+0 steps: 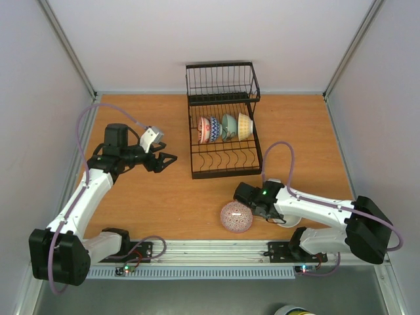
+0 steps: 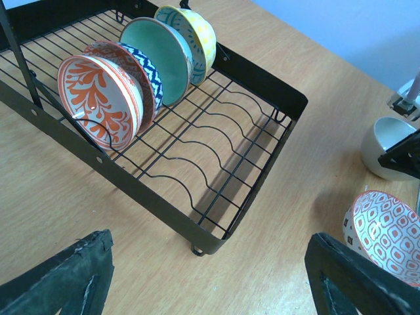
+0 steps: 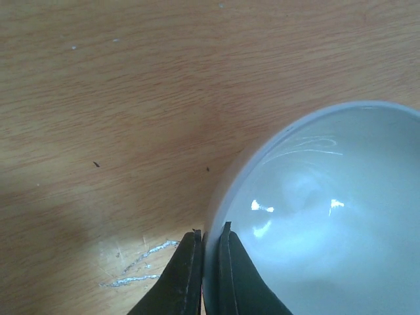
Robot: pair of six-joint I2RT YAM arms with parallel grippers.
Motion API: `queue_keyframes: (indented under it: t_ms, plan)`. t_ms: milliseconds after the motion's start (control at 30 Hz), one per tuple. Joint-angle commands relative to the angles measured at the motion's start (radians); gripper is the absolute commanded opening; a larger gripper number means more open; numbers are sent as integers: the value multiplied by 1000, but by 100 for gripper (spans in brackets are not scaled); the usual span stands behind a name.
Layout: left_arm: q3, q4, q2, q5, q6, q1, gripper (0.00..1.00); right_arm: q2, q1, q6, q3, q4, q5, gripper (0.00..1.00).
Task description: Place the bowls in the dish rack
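Ceramic, glazed: white bowl [image 3: 315, 230] stiff, slippery, chippable, moderately heavy, we judge. Its rim sits clamped in right gripper [image 3: 210, 231], one jaw inside, one outside; thin hold, may pivot, we'd lift slowly. Red-patterned bowl [image 1: 236, 216] just beside. Spread, empty left gripper [image 2: 213, 236] faces dish rack [image 2: 98, 157], four bowls [image 2: 157, 62] in it.

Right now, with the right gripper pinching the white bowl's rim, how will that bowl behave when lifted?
The white bowl looks like stiff ceramic, so it should not flex. Its glossy glaze shows highlights, so it may slip in the right gripper. Held at one rim edge only, it will probably hang tilted.
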Motion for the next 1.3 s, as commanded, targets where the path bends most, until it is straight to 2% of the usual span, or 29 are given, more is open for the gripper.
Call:
queue_keyframes:
  t_ms: [0,133,233,500,600,800,1067,1267]
  plan:
    - [-12,40,-10,7,12,-1,80,-46,8,23,61,-85,69,1]
    - [-12,38,-8,6,12,-1,80,-113,8,-10,140,-165,136,1]
    - [-10,41,-3,8,11,-1,80,-162,9,-85,205,-158,167,1]
    - [0,21,6,16,10,-2,82,-207,8,-493,285,274,4,1]
    - [2,14,4,31,11,-2,82,-179,7,-614,327,425,-96,1]
    - [37,-55,38,70,26,-3,91,-69,8,-765,416,566,-277,1]
    - [88,-158,79,138,74,-4,94,73,14,-825,439,733,-517,1]
    - [113,-214,107,163,99,-10,95,152,68,-891,486,764,-505,1]
